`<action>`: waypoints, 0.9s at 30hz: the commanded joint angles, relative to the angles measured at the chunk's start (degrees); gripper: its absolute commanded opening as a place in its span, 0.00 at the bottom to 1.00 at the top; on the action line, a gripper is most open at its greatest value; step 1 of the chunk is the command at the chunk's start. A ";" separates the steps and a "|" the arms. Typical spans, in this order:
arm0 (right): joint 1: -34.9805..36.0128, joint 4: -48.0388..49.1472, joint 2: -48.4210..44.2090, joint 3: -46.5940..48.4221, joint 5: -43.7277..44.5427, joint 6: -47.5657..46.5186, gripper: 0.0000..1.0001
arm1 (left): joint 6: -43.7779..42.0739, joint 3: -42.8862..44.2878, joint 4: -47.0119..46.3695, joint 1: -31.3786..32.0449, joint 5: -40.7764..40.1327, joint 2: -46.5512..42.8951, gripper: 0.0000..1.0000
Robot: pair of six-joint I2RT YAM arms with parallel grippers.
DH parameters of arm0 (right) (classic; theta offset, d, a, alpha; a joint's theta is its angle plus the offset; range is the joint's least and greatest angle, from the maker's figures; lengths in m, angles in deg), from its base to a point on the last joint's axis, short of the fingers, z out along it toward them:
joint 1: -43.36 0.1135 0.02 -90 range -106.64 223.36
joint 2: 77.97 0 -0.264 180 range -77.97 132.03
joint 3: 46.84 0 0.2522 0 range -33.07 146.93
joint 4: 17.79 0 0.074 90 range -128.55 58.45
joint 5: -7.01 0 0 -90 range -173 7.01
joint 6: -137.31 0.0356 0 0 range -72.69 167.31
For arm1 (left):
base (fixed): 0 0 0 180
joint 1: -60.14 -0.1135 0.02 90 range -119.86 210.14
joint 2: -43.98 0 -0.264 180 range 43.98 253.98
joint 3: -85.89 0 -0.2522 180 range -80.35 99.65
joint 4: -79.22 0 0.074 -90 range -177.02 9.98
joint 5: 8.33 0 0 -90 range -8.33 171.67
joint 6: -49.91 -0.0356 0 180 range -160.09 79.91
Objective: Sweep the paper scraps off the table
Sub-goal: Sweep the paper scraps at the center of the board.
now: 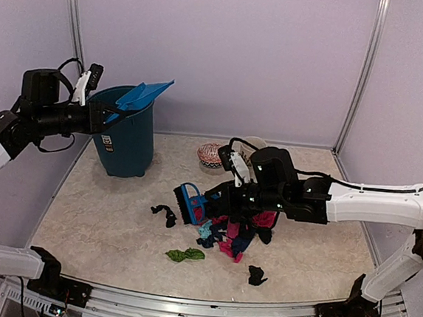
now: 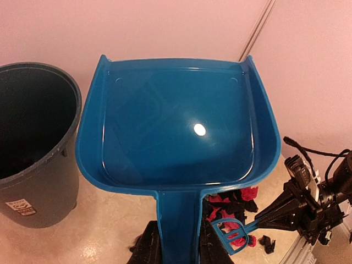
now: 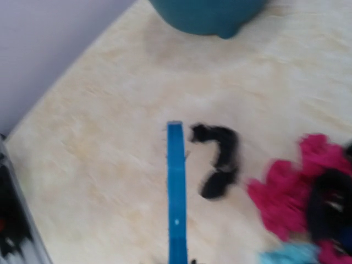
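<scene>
From above, the left gripper [image 1: 99,111] is up high at the back left. It is clamped on the handle of a blue dustpan [image 1: 144,93]. The dustpan sits tilted in front of a teal bin [image 1: 128,140]. The right gripper [image 1: 219,202] is well above the middle of the table [image 1: 95,222], closed tight on a small blue brush [image 1: 191,203]. The paper scraps [image 1: 233,234] lie in a pile of pink, black and blue under and beside that gripper. A black scrap [image 1: 165,214] lies near the brush on its left. A green scrap [image 1: 185,255] lies apart at the front.

From the left wrist, the dustpan [image 2: 176,132] fills the middle, and its inside looks bare and shiny. Its handle is squeezed between two dark fingers [image 2: 146,247]. The bin [image 2: 33,143] stands on the left. Pink and black scraps [image 2: 231,201] and the brush [image 2: 231,234] show below on the right.

The right wrist view is blurry. A thin blue strip of the brush [image 3: 176,192] points up. The black scrap [image 3: 220,159] is just beside it, and pink scraps [image 3: 286,198] lie to the right.
</scene>
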 commanded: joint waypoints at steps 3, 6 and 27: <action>0.79 14.45 10.25 6.60 -4.19 10.19 0.00 | -3.94 -6.26 -1.53 3.43 -9.56 -6.66 0.00; 0.79 17.85 15.68 9.60 -4.35 14.15 0.00 | -4.36 -8.15 -1.95 4.83 -10.45 -8.68 0.00; -4.57 23.20 37.64 20.00 -5.50 30.25 0.00 | -5.36 -12.29 4.24 16.03 -18.17 -13.47 0.00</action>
